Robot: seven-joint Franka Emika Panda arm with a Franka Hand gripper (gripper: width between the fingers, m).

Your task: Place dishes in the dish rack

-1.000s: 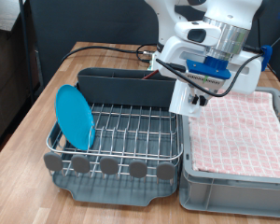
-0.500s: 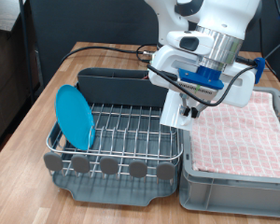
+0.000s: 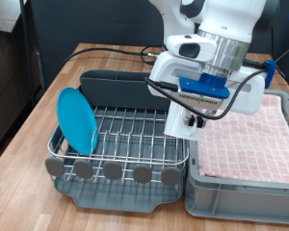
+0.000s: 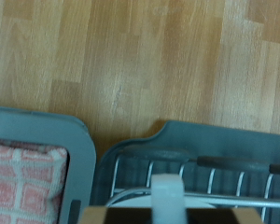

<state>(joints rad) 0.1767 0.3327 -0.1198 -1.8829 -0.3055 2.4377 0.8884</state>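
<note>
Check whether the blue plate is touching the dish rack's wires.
Touching. The exterior view shows the blue plate standing on edge in the dish rack, its lower rim down between the wires at that view's left end.

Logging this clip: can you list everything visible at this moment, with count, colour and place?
plate: one, light blue, standing on edge in the rack's end at the exterior view's left
dish rack: one, silver wire on a dark grey tray, centre of the table
cutlery trough: one, dark grey, along the rack's far side
round tabs: five, grey, along the rack's near edge
crate: one, grey, at the exterior view's right of the rack
cloth: one, pink checked, lining the crate
table: one, light wood
cable: one, black, behind the rack
white object: one, at the gripper, possibly a mug
gripper: one, over the rack's crate-side edge
arm: one, white
</note>
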